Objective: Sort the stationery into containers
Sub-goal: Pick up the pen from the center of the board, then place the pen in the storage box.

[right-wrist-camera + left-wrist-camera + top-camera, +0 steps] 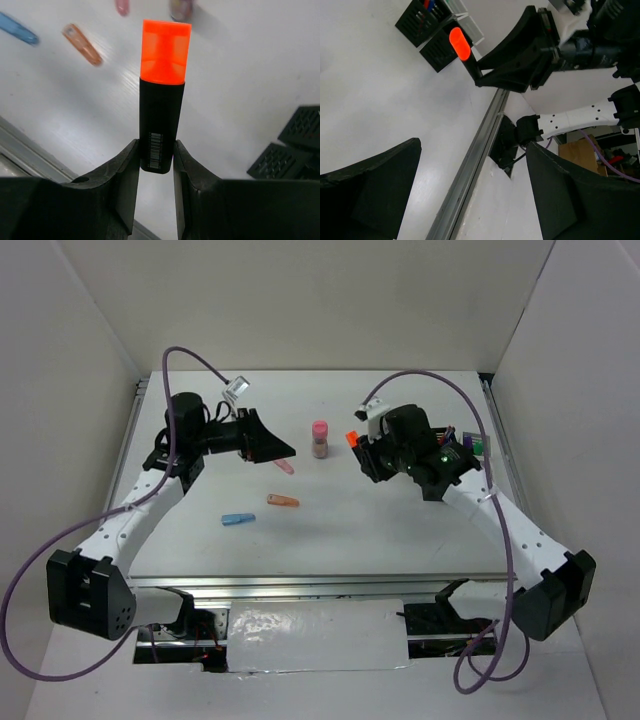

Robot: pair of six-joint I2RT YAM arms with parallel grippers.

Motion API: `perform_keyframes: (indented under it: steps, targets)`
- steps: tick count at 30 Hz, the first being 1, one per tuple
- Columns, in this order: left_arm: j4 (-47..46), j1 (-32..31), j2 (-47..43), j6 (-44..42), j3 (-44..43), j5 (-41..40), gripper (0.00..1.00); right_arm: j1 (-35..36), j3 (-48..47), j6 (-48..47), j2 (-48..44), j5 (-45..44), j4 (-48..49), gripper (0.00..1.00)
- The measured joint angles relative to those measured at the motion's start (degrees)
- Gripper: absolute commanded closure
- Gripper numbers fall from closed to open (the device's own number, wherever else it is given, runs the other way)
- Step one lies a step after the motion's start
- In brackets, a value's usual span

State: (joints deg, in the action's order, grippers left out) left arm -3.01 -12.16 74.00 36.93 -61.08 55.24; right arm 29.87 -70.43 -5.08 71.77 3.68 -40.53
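Note:
My right gripper (pixel 156 160) is shut on the black body of an orange/black highlighter (pixel 162 90) and holds it above the table, orange cap (pixel 351 438) pointing left. My left gripper (pixel 280 447) hangs open and empty left of the middle; its wrist view shows the highlighter (pixel 460 44) ahead. On the table lie a pink-capped stubby cylinder (pixel 320 438), a pink cap piece (pixel 285 468), an orange piece (pixel 283 501) and a blue piece (pixel 238 519). The black mesh pen cup (pixel 417 19), with pens in it, and the white tray (pixel 470 31) stand at the right, mostly hidden behind the right arm in the top view.
A second black mesh box (pixel 442 49) sits next to the pen cup. A metal rail (pixel 300 582) runs along the table's near edge. White walls enclose the table at the back and sides. Purple cables loop from both arms.

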Motion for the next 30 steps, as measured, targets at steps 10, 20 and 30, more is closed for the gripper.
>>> perform_keyframes:
  steps: [10,20,30]
  targets:
    - [-6.78,-5.22,1.88,11.56,-0.48,-2.71,0.09,14.91,-0.79,-2.71,-3.04,-4.13,5.27,1.0]
    - [-5.9,-10.08,3.08,11.32,-2.16,-5.42,0.22,17.25,-0.94,-4.66,-3.02,-7.06,5.4,1.0]
    - [-4.15,-10.38,4.76,11.23,-3.96,-7.26,0.29,18.73,-0.98,-5.09,-3.04,-8.11,5.4,1.0]
